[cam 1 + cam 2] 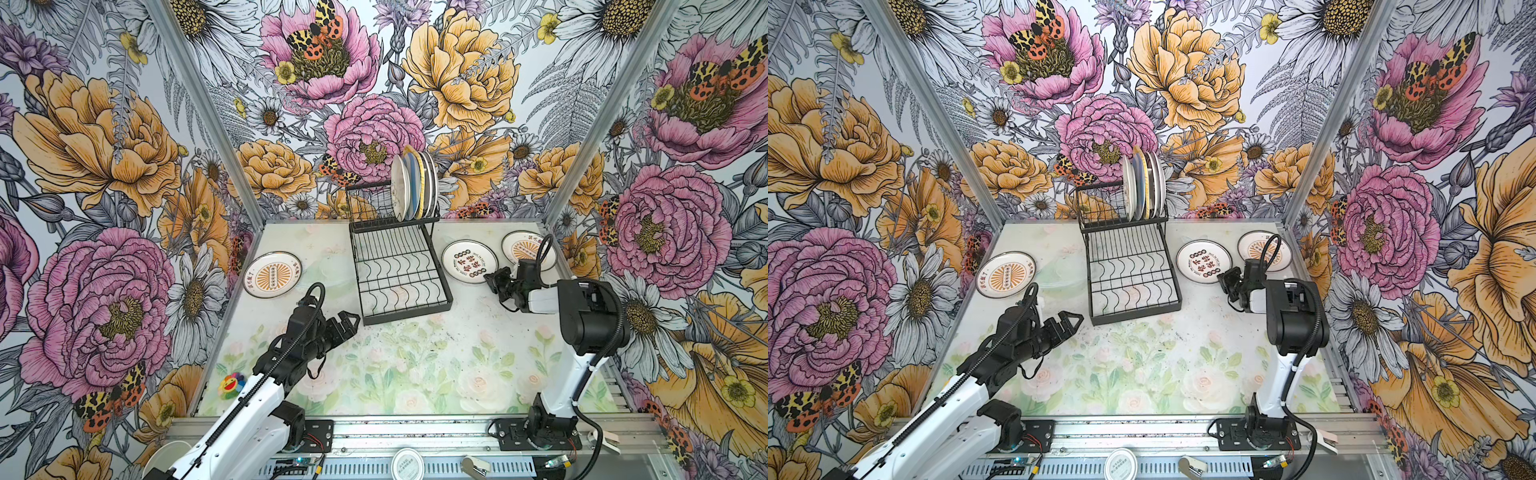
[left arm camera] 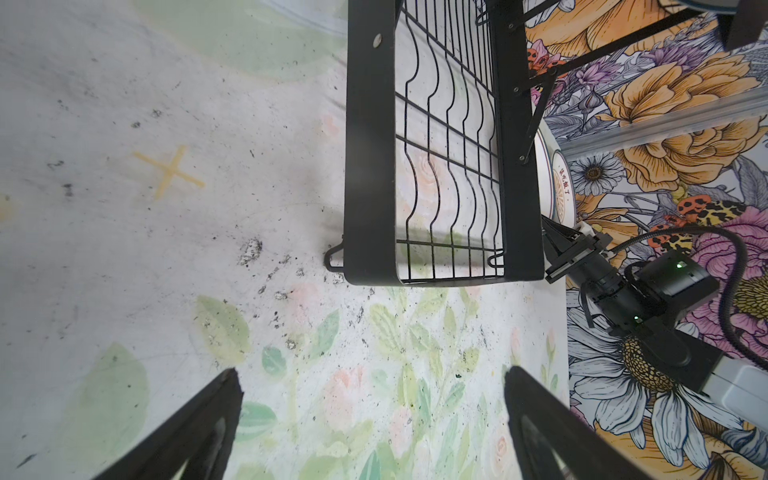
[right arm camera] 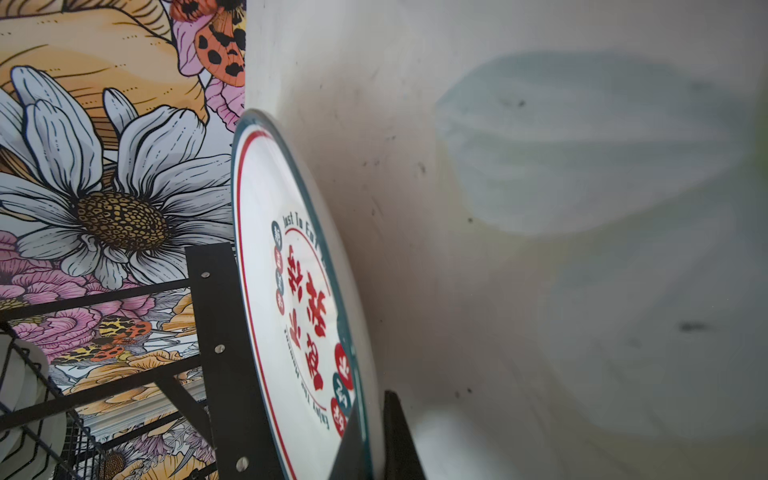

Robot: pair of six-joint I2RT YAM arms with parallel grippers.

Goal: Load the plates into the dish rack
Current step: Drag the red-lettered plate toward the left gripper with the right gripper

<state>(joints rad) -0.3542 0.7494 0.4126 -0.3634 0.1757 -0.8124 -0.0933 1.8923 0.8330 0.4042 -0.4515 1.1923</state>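
Right of the dish rack [image 1: 407,315], the right gripper [image 1: 492,277] has its jaws clamped on the near rim of the red-character plate [image 1: 469,262]. The wrist view shows a finger on each side of that edge. It's a rim pinch because a flat plate offers nothing else to grab. The plate seems to lie flat on the table [image 1: 415,374], though I can't tell whether that edge has lifted at all. The right arm rises from its base, folds at the elbow and reaches low towards the rack, forearm close to level, wrist rolled so the fingers straddle the rim.

Up on the raised tier, the racked plates [image 1: 415,185] stand on edge, packed at the right end, which leaves the slots to their left free. By my reckoning that's where this one goes, tipped upright first.

Two more wait flat on the table: the left sunburst plate [image 1: 272,275] well left of the rack, and the right sunburst plate [image 1: 521,249] in the far right corner, partly behind the arm.

Over on the other side, the left gripper [image 1: 348,324] hovers near the rack's near left corner, jaws wide apart, holding nothing, arm stretched forward and low.
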